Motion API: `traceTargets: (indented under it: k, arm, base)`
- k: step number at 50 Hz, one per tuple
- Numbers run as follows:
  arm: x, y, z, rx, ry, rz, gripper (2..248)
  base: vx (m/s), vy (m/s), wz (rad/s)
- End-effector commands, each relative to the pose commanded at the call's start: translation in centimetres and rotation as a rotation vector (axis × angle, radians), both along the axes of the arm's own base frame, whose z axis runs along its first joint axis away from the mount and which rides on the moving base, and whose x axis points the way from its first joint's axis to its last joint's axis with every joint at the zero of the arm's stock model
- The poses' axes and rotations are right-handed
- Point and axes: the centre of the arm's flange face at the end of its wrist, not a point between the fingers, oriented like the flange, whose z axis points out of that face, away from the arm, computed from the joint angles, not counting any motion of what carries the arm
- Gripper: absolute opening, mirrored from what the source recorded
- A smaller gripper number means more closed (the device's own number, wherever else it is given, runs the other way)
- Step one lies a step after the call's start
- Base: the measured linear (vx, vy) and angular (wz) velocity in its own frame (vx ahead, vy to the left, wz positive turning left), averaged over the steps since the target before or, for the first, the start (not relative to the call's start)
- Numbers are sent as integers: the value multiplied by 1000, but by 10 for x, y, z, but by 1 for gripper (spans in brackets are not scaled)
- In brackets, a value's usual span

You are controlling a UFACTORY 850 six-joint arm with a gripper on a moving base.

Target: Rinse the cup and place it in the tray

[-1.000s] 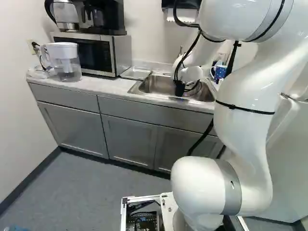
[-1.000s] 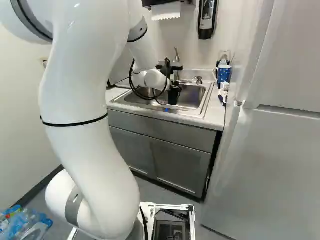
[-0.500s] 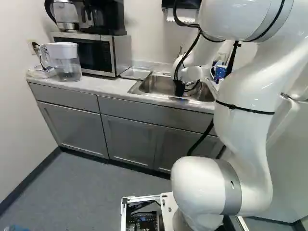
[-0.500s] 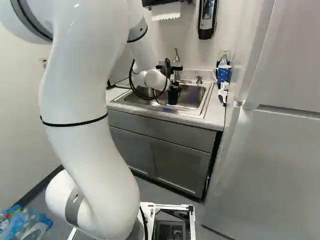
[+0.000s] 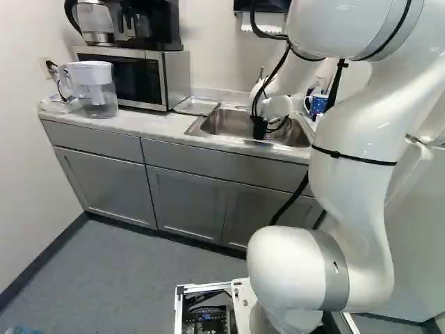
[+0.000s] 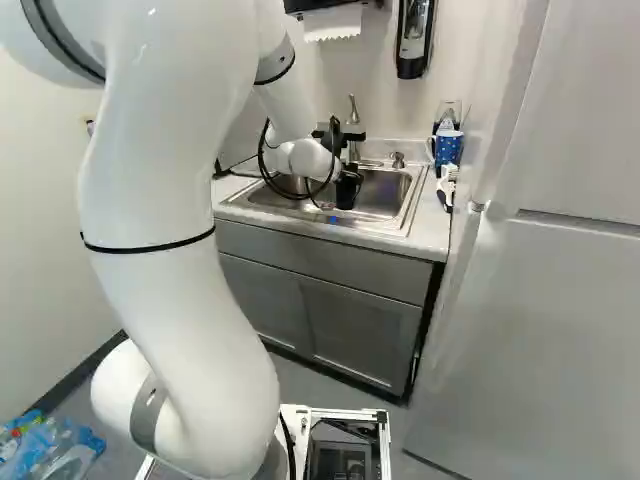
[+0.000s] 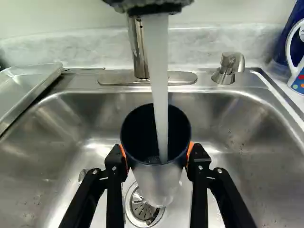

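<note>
Wrist view: the cup [image 7: 154,183] is squeezed from both sides by the gripper [image 6: 346,186], and is held under running water [image 7: 161,90].
Drain [image 7: 141,207]: seen only by the wrist view, below the cup.
Tray [image 5: 197,106]: shown beside the sink [image 5: 224,123] in the left base view.
Jug [image 5: 96,87]: shown only in the left base view.
Soap holder [image 6: 413,35]: shown on the wall only in the right base view.

Cannot see all of the fridge [image 6: 540,320], cut off at the right base view's right edge, or coffee maker [image 5: 160,21], cut off upper left in the left; lose part of the drain [image 7: 140,209] behind the cup [image 7: 156,184].
</note>
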Motion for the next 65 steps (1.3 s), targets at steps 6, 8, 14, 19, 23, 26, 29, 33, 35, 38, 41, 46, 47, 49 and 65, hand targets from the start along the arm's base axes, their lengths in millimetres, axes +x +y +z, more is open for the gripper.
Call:
traceTargets:
  k: [6,8,14,19,23,26,29,33,35,38,41,46,47,49,65]
  arm:
    - [0,0,0,0,0,0,126]
    - [0,0,0,0,0,0,126]
    - [0,0,0,0,0,0,126]
    - [0,0,0,0,0,0,126]
    - [0,0,0,0,0,0,126]
    - [0,0,0,0,0,0,126]
    - [0,0,0,0,0,0,126]
    - [0,0,0,0,0,0,126]
    - [0,0,0,0,0,0,126]
    - [0,0,0,0,0,0,126]
    - [0,0,0,0,0,0,126]
    - [0,0,0,0,0,0,126]
    - [0,0,0,0,0,0,126]
    - [0,0,0,0,0,0,126]
    - [0,0,0,0,0,0,126]
  base:
    - [0,0,0]
    - [0,0,0]
    - [0,0,0]
    - [0,0,0]
    - [0,0,0]
    - [0,0,0]
    - [0,0,0]
    - [0,0,0]
    - [0,0,0]
    - [0,0,0]
    - [0,0,0]
    - [0,0,0]
    - [0,0,0]
    - [0,0,0]
    - [0,0,0]
